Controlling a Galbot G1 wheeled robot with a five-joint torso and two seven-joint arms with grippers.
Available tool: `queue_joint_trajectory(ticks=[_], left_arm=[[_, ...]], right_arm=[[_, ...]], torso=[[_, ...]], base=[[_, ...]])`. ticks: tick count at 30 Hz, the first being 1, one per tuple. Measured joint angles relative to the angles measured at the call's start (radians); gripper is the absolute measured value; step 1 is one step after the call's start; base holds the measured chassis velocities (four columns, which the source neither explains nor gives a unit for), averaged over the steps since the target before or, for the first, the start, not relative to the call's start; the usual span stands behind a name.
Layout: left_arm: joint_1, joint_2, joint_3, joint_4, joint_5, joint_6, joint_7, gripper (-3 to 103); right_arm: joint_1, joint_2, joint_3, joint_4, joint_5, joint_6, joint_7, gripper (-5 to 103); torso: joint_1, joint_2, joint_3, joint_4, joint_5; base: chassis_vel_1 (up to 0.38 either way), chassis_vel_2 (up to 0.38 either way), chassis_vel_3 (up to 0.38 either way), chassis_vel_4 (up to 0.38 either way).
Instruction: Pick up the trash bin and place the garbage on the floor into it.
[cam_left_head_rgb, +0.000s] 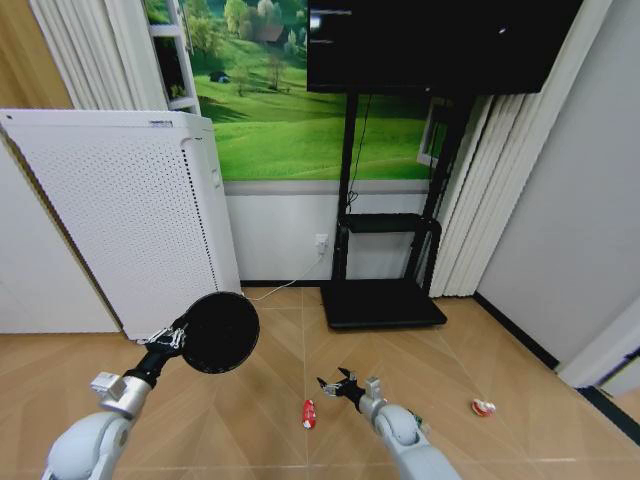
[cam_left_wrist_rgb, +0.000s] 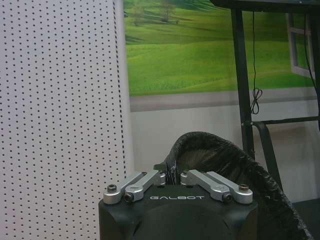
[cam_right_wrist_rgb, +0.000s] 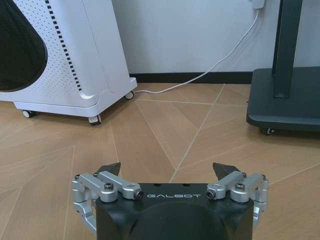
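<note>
Held the trash bin aloft by its rim, pinched in the left gripper, while the right gripper, jaws spread wide and empty, hung nearer the red can lying lengthwise on the floor just to its left.

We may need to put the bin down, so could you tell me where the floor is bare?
Bare floor lies between the white appliance and black TV-stand base. Crowded near the right gripper: red can, scrap.

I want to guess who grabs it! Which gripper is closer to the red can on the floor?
Right. The right gripper hovers open just beside the red can. The left gripper is farther off, holding the trash bin up.
</note>
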Motion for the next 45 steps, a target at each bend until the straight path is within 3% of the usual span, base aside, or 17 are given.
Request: queue_joint_trajectory(ticks=[10,45], left_arm=[[-0.021,-0.004,0.017,0.006,0.005,0.001,0.001,7],[-0.036,0.023,0.008,0.037,-0.023,-0.004,0.031,7]], right_arm=[[-0.037,-0.011,0.048,0.041,-0.015,-0.010,-0.017,100],[-0.080,0.005,0.030,0.073,-0.128,-0.015,0.026,100]], torso=[[0.000,0.000,0.000,0.0002,0.0001],[0.000,0.000,0.000,0.0003,-0.0002]], base=[[-0.022,0.015,0.019,-0.016],[0.011,0.041,-0.009,-0.048]])
